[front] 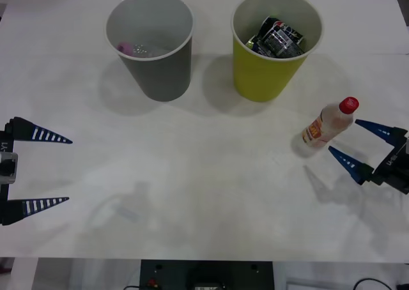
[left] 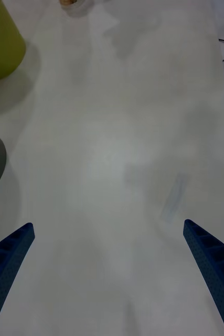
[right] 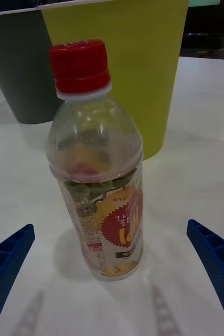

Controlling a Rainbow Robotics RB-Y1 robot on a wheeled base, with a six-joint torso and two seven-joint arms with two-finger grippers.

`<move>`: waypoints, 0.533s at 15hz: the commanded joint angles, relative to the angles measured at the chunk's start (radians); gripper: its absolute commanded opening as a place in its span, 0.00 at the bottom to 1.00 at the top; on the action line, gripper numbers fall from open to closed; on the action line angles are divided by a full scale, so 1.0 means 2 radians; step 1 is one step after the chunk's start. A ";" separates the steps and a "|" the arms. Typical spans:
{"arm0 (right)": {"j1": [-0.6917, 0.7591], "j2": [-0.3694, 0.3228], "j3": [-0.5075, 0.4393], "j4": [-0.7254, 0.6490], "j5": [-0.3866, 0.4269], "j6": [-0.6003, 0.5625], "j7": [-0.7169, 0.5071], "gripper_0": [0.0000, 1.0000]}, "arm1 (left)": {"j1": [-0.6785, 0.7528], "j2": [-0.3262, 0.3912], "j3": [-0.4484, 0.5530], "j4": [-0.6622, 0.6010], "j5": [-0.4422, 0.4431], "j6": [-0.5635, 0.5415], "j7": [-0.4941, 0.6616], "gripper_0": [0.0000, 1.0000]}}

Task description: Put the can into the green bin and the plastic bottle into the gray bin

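Note:
The plastic bottle (front: pixel 329 125), clear with a red cap and an orange-yellow label, stands upright on the white table to the right of the green bin (front: pixel 262 79). My right gripper (front: pixel 343 135) is open right beside it, fingers still just short of it. In the right wrist view the bottle (right: pixel 98 184) stands between the two blue fingers of the right gripper (right: pixel 110 226). A crumpled black can (front: pixel 279 38) lies inside the green bin. The gray bin (front: pixel 163 76) stands left of it. My left gripper (front: pixel 69 170) is open at the table's left edge.
Something pink and something clear (front: pixel 131 48) lie at the bottom of the gray bin. In the right wrist view the green bin (right: pixel 138 68) and the gray bin (right: pixel 22 68) stand just behind the bottle. The table (front: pixel 204 194) runs bare across its front half.

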 commanded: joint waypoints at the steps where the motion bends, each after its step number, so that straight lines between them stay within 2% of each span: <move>1: -0.005 0.023 0.000 0.000 0.017 0.013 0.007 1.00 | 0.000 0.000 0.000 0.000 0.000 0.000 0.000 0.98; 8: -0.023 0.064 0.011 -0.001 0.031 0.052 0.029 1.00 | 0.000 0.000 0.000 0.000 0.000 0.000 0.000 0.98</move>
